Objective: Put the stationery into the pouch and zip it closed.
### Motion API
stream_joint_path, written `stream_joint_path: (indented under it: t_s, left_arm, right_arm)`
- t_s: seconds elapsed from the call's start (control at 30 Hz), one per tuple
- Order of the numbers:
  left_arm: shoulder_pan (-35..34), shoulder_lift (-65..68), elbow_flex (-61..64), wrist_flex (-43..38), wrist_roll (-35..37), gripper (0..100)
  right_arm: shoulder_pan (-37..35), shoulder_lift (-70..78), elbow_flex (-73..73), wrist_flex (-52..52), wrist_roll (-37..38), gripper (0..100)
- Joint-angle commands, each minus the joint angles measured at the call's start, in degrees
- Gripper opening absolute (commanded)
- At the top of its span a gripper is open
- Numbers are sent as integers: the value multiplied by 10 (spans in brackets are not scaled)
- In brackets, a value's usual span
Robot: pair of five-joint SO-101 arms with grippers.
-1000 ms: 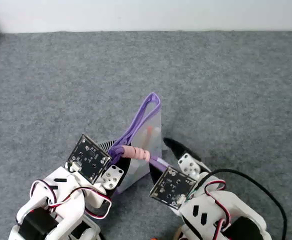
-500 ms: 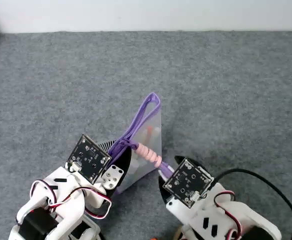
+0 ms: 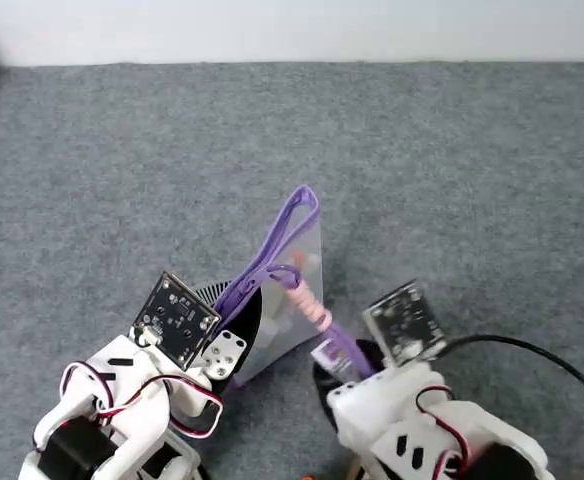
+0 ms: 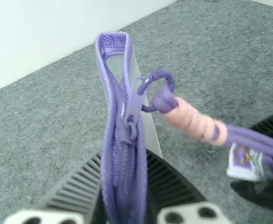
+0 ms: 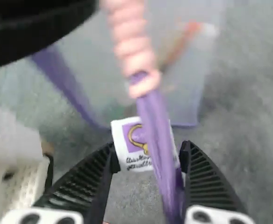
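R arm's swung back toward the near edge and turned its wrist, the pull cord (image 5: pixel 157 126) loose between its jaws. The pink beads (image 4: pixel 190 121) have left the L end effector (image 4: pixel 125 163), and the cord's root has climbed along the zip (image 4: pixel 120 140) toward its far end.

Pouch (image 3: pixel 277 340) is held up on edge, about mid-width above the grey worktop (image 3: pixel 452 180), nearer the near edge, purple zip uppermost. Its long axis runs diagonally: near end at the L arm, far end pointing to the far edge and a bit right.

L end effector is clamped on that near end, a jaw on each side of the zip. R end effector (image 5: pixel 147 149) is open around the cord and its white tag (image 5: pixel 134 142), just near-side & right of the pouch. An orange-tipped bit of stationery (image 3: pixel 294 268) shows through the clear side, though I can't tell what it is.
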Motion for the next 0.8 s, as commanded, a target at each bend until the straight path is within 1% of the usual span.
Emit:
stream_joint_path:
  t_s: [0.0,0.07,0.17,0.27,0.33,0.43,0.53,0.7,0.77]
  left_arm:
    - [-21,4,5,-7,12,10]
    - [-43,4,5,-10,15,10]
    - [-60,4,5,-12,14,10]
    - [-61,4,5,-12,16,10]
    - [-58,4,5,-12,17,10]
    - [-58,4,5,-12,17,10]
    - [-57,4,5,-12,17,10]
    - [-57,3,5,-12,17,11]
    - [-57,2,5,-12,17,11]
  right_arm:
    - [48,8,-7,15,-22,324]
    - [51,10,-14,19,-24,366]
    - [44,33,-17,21,-23,337]
    - [4,56,-22,7,-25,315]
    - [-17,65,-32,-25,-33,314]
    - [-28,82,-32,-85,-32,314]
    - [-28,124,-32,-131,0,314]
    - [-26,194,-34,-245,45,313]
    - [-26,216,-34,-273,61,282]
